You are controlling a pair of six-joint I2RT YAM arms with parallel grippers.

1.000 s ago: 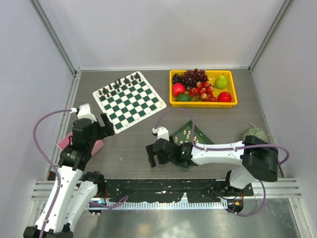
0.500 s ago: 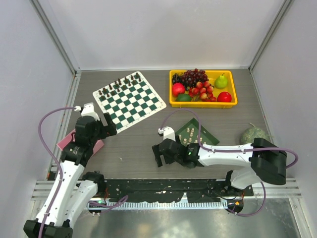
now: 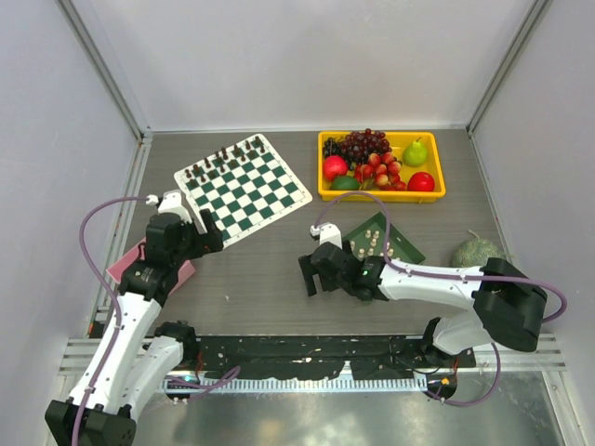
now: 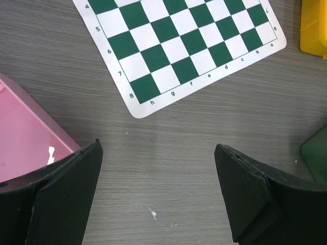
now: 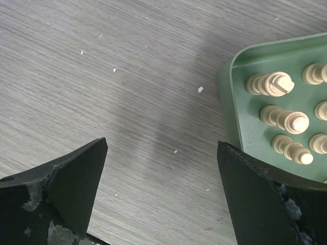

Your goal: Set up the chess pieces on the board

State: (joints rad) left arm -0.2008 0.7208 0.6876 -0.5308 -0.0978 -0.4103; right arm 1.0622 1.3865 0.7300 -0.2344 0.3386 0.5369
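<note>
Board (image 3: 243, 189) lies flat on the table (image 3: 251, 283), far left, turned at an angle. Dark pieces (image 3: 228, 154) are lined along its far edge.

Cream chess pieces (image 5: 278, 120) are all grouped inside the green tray (image 3: 402, 251), right of centre and well apart from the board.

Left hand (image 4: 158, 148): fingers spread wide with nothing between them. It hovers over bare table just off the board's near corner, the one marked h and 8. Pink box (image 4: 25, 138) is at its left side.

Right hand (image 5: 162, 145): fingers also wide apart and empty, over bare table just beside the tray's rounded corner. In the wrist view its right finger overlaps the tray rim; contact cannot be told.

Yellow bin (image 3: 381, 195) of fruit sits at the back, just right of centre, beyond the tray.
</note>
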